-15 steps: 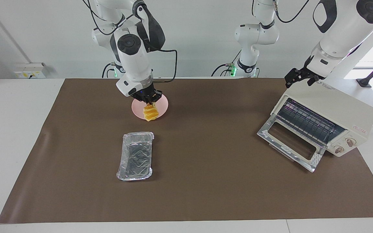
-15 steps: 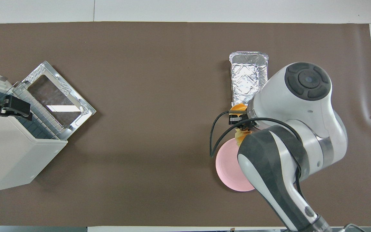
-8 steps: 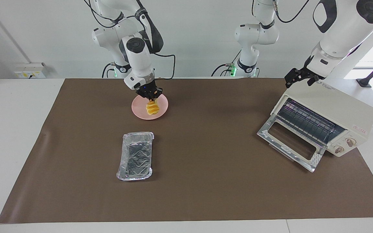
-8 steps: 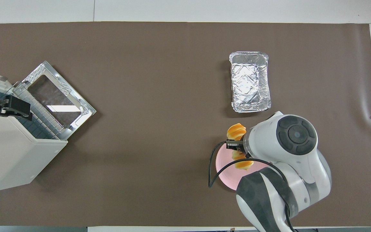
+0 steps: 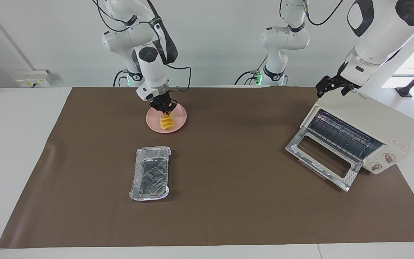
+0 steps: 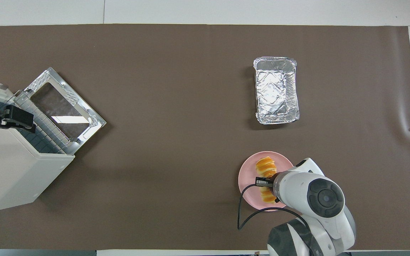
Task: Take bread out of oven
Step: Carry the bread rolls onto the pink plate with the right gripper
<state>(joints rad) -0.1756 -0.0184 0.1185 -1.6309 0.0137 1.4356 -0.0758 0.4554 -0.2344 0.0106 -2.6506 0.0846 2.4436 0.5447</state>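
Note:
The bread (image 5: 167, 122), a golden ridged loaf, lies lengthwise on the pink plate (image 5: 180, 114) near the right arm's base. My right gripper (image 5: 163, 108) is shut on the bread's middle from above. In the overhead view the bread (image 6: 265, 168) shows on the plate (image 6: 247, 179), partly under the right wrist. The cream oven (image 5: 372, 120) stands at the left arm's end with its glass door (image 5: 322, 159) dropped open and its rack bare. My left gripper (image 5: 331, 86) rests at the oven's top (image 6: 9, 170).
A crinkled silver foil tray (image 5: 150, 173) lies farther from the robots than the plate; it also shows in the overhead view (image 6: 276, 90). A brown mat (image 5: 228, 187) covers the table.
My right gripper has carried the bread toward the robots and down, from over the plate's edge onto the plate. The left arm and the oven have not moved.

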